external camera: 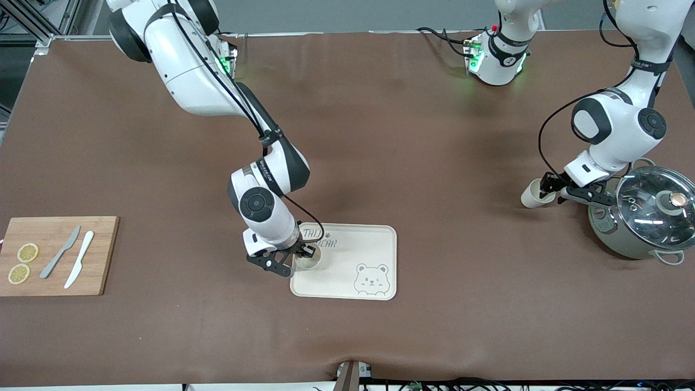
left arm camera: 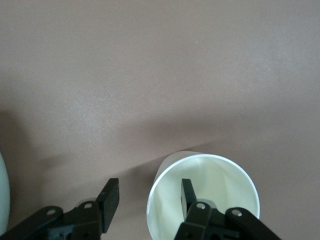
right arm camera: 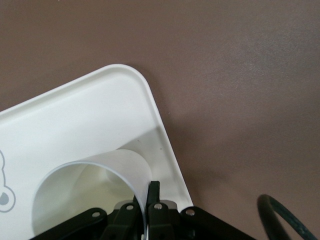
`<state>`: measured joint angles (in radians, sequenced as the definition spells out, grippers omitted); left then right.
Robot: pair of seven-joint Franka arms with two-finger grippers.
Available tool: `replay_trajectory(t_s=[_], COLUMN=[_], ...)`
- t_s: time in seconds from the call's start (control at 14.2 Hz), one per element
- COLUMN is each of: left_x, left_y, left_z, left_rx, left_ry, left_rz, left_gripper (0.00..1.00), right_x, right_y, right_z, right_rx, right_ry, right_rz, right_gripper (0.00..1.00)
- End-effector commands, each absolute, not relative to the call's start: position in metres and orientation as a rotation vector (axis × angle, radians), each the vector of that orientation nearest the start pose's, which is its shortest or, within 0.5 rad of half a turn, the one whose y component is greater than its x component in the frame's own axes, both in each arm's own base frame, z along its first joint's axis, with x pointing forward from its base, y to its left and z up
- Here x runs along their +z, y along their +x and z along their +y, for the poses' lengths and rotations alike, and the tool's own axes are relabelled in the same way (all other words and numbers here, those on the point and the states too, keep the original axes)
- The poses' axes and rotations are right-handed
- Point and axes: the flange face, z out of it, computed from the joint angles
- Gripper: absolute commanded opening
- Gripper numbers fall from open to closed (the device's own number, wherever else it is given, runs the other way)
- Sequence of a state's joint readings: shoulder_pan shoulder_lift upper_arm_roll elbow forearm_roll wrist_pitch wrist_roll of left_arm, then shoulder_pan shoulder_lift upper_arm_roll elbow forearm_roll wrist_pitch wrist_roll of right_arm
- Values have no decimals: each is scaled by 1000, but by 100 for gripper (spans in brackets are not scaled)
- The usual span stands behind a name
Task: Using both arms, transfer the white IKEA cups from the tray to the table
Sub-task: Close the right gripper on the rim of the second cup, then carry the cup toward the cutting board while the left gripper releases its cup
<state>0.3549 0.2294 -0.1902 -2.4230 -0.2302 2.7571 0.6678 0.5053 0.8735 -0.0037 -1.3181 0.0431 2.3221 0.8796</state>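
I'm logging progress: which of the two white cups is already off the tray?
The cup at the left gripper, standing on the brown table beside the pot. The other cup is on the tray, pinched by the right gripper.

One cup (external camera: 307, 259) on tray (external camera: 374, 239), other (external camera: 535, 194) on table (external camera: 380, 136)

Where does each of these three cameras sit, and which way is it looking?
Front view: high across the brown table, facing both white arms, right gripper and left gripper.
Left wrist view: on the left arm's wrist, looking down at a cream-white tapered cup standing on the table; open black fingers show, one inside the cup.
Right wrist view: on the right wrist, looking down at the cream-white bear tray; its fingers pinch the second cup's rim.
Shared: front view shows both cups.
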Motion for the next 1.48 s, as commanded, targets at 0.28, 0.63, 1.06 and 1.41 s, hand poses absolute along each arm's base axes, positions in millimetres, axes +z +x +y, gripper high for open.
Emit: replay_trajectory(t_s=[0.28, 0.63, 1.06, 1.41], left_x=[244, 266, 331, 415], left_y=[495, 491, 484, 491], left_z=[89, 85, 83, 79], left_rx=[-299, -252, -227, -238], left_ry=[-3176, -3202, -3221, -3251], left_rz=[469, 471, 464, 382], left_gripper=[58, 59, 59, 59], right_x=[241, 318, 450, 509], right_y=[666, 657, 648, 643], right_z=[372, 362, 268, 168], right_rx=[-140, -37, 123, 215], right_ry=[-2955, -3006, -3088, -3114], right_rz=[623, 621, 398, 199], right_gripper=[0, 0, 0, 0])
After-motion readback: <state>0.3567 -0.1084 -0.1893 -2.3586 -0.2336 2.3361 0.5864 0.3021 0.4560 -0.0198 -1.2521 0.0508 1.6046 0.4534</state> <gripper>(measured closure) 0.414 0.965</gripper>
